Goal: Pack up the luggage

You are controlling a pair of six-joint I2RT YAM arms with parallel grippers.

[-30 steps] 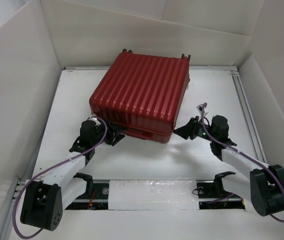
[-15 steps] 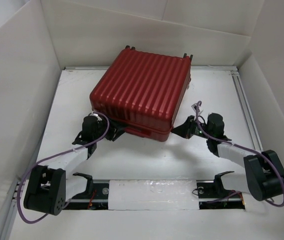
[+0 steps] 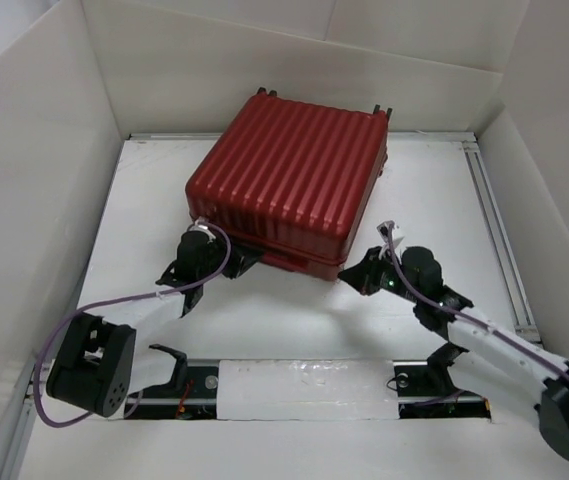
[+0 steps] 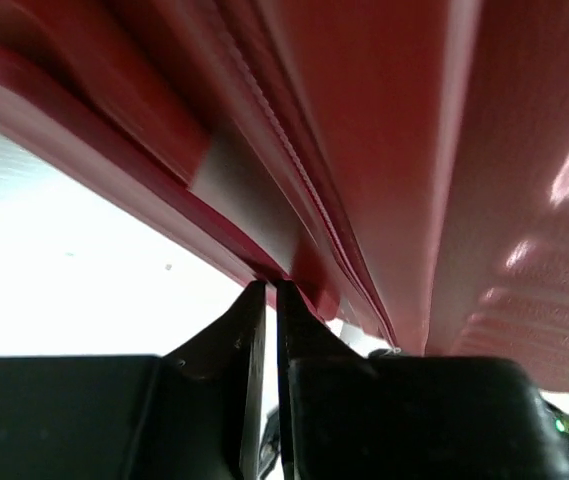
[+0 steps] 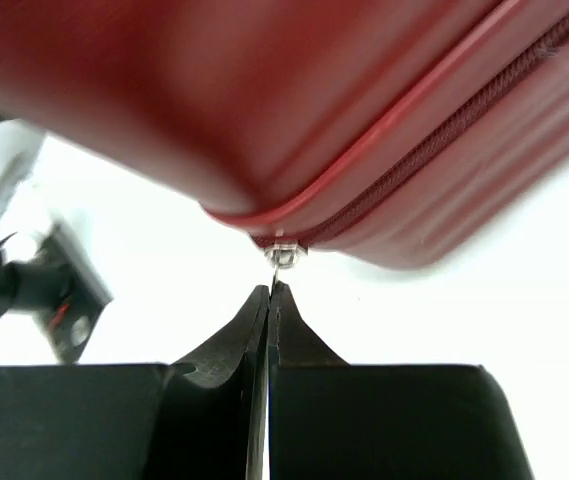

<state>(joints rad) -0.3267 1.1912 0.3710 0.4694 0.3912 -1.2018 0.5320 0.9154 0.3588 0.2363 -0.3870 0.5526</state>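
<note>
The luggage (image 3: 289,185) is a red ribbed hard-shell suitcase lying flat and closed on the white table, its wheels toward the back wall. My left gripper (image 3: 247,258) sits low at its near left corner. In the left wrist view the left gripper (image 4: 270,286) has its jaws shut, with the tips against the lower red rim of the luggage (image 4: 364,150); nothing shows between them. My right gripper (image 3: 351,272) is at the near right corner. In the right wrist view the right gripper (image 5: 270,290) is shut on the thin metal zipper pull (image 5: 282,256) under the luggage (image 5: 314,100).
White walls enclose the table on the left, back and right. A metal rail (image 3: 494,220) runs along the right side. The arms' mounting bar (image 3: 304,385) crosses the near edge. Part of the left arm (image 5: 34,280) shows in the right wrist view.
Both grippers have closed from part open. The left one has moved slightly right and back, the right one left and toward the front, and the luggage has shifted slightly to the right and back.
</note>
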